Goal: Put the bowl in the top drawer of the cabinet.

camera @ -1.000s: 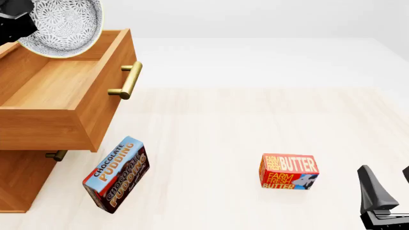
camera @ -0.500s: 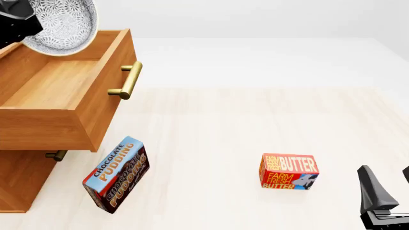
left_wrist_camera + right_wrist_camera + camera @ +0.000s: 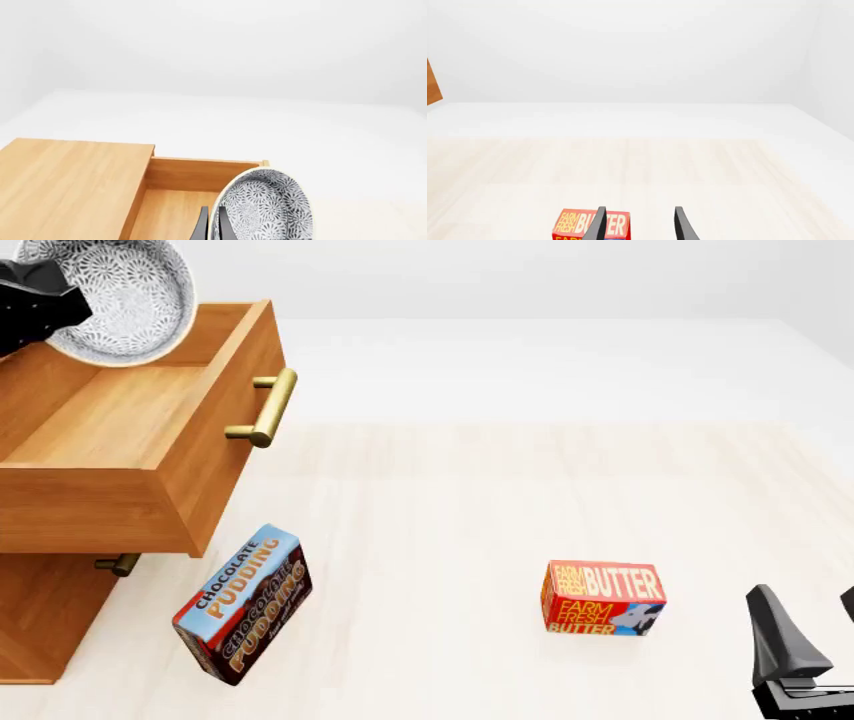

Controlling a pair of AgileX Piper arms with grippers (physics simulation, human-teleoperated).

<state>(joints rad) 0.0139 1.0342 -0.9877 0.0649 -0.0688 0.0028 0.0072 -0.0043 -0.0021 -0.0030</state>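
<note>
A pale wood-grain table (image 3: 481, 510) carries the honey-brown cabinet (image 3: 40, 620) at its left edge. Just right of that stands a chocolate pudding box (image 3: 243, 604), seemingly tilted. A butter box (image 3: 602, 598) sits well apart, near right.

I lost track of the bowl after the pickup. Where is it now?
In the front view, the bowl is at far upper left, tilted, held by the left gripper above the open top drawer.

Pale wood-grain table (image 3: 534, 490) running forward to a plain white surround, flat white walls behind and a visible corner at right, all evenly lit with soft, diffuse light and only faint shadows.
</note>
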